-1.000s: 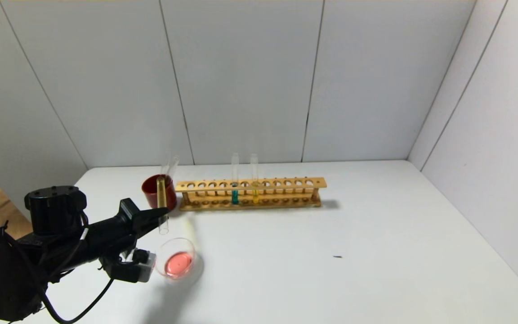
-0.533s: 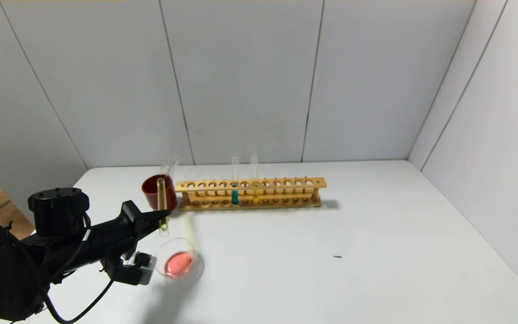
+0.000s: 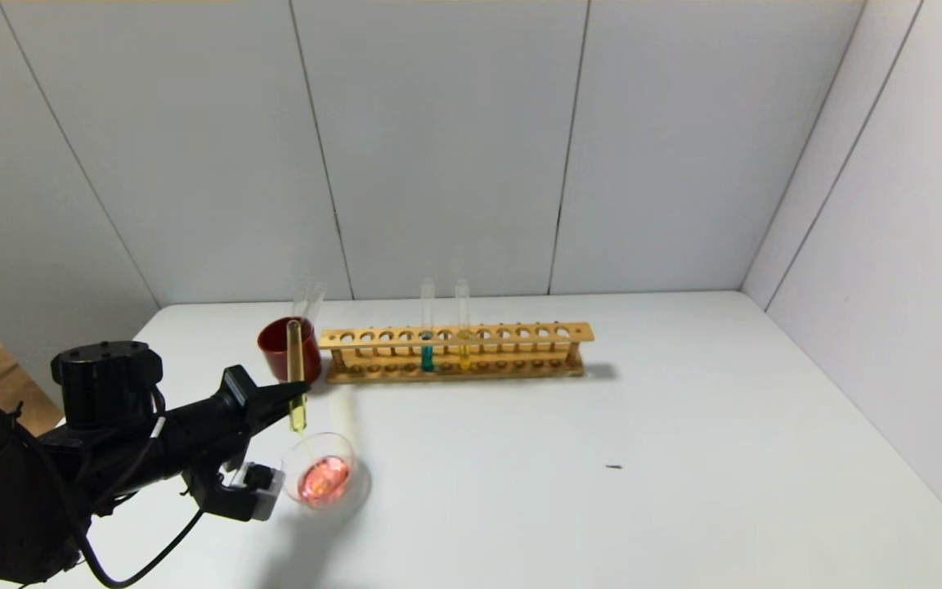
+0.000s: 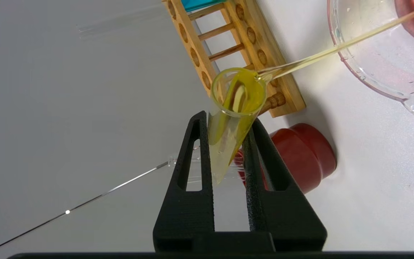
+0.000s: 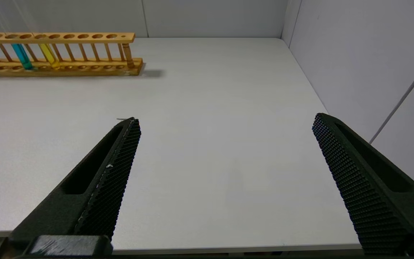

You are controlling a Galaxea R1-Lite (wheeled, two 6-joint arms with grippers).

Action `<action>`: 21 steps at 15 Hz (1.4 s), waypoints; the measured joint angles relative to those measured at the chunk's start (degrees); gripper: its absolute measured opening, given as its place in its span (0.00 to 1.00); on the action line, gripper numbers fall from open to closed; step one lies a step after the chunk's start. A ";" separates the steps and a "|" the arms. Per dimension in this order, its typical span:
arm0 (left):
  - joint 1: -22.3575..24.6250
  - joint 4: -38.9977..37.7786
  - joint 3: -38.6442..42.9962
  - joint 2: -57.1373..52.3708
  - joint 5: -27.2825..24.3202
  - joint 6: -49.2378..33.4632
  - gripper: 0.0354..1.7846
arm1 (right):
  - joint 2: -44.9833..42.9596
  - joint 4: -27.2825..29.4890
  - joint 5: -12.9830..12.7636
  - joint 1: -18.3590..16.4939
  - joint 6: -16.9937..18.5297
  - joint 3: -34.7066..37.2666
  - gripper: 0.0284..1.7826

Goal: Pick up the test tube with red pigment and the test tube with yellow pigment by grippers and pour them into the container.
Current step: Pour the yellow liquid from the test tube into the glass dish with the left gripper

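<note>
1. The test tube with yellow pigment (image 3: pixel 296 376) is clamped between the two fingers of the left end effector (image 3: pixel 295 398), over the near-left part of the white bench (image 3: pixel 602 458).
2. The tube is held inverted, its open mouth pointing down just above the far rim of the container (image 3: pixel 320 478).
3. In the left wrist view a thin stream of yellow liquid (image 4: pixel 336 45) is seen running from the tube's mouth (image 4: pixel 238 91) into the clear glass dish (image 4: pixel 368 54).
4. Orange-red liquid is seen lying in the dish, with a yellowish patch at its middle.
5. A dark red cup (image 3: pixel 284 348) stands behind the dish, just beside the left end of a wooden rack (image 3: pixel 455 352); clear tubes lean out of it.
6. Two tubes stand upright in the rack, side by side: a teal-liquid tube (image 3: pixel 427 327) and a second yellow-liquid tube (image 3: pixel 463 325).
7. The right end effector (image 5: pixel 225 144) is shown only in its wrist view, with fingers spread wide and nothing between them, above the bare right side of the bench.
</note>
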 joint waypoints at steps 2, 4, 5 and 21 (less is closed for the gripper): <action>-0.02 -0.01 0.00 0.00 0.02 0.52 0.15 | 0.00 0.00 -0.02 0.00 0.00 0.00 0.98; -0.05 0.00 0.02 0.02 0.00 0.72 0.15 | 0.00 0.00 0.00 0.00 0.00 0.00 0.98; -0.05 -0.01 0.02 0.02 0.02 0.74 0.15 | 0.00 -0.02 0.00 0.00 -0.02 0.00 0.98; -0.02 -1.41 2.84 -2.46 -0.28 9.59 0.15 | 0.00 0.00 0.00 0.00 -0.02 0.00 0.98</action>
